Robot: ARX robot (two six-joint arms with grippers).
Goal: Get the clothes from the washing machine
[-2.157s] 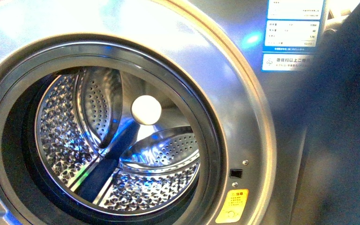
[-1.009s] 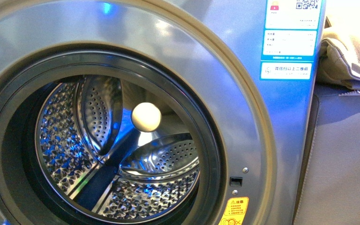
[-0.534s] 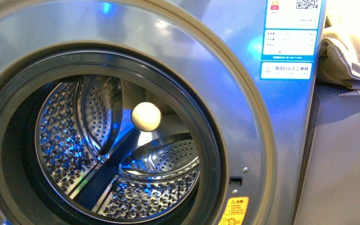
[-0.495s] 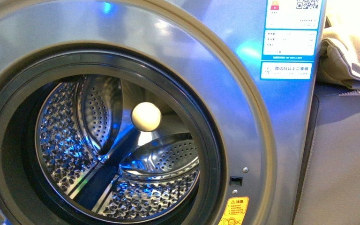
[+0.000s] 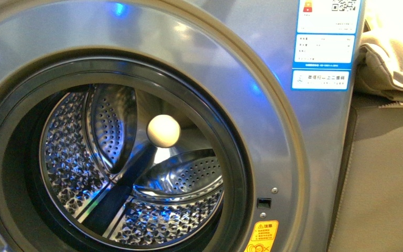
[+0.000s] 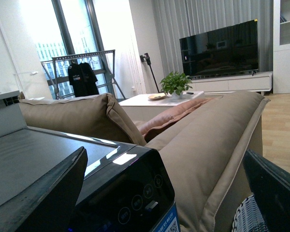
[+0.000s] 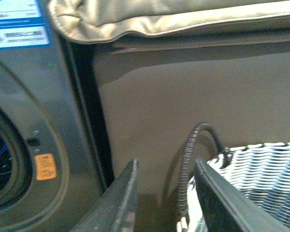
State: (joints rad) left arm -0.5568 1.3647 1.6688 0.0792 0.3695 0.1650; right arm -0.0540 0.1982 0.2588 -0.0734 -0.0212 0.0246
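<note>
While its porthole stands open, the washing machine (image 5: 273, 105) fills the front view with no garment showing in the drum (image 5: 131, 173).

From the front, the grey metallic front-loader shows a dark-rimmed mouth, a perforated steel drum with blue glints, a pale round knob (image 5: 163, 130) at the back, blue-white labels (image 5: 322, 44) and an orange warning sticker (image 5: 262, 237) cut off at the lower edge; neither arm appears, and beige cushion fabric (image 5: 391, 58) lies beside the machine. In the left wrist view, the left gripper (image 6: 164, 193) has its jaws spread wide above the machine's dark control panel (image 6: 135, 193), a beige sofa (image 6: 203, 140) beyond. In the right wrist view, the right gripper (image 7: 166, 203) has jaws parted and empty, near a woven grey-white basket (image 7: 251, 183); the clothes are nowhere visible.
</note>
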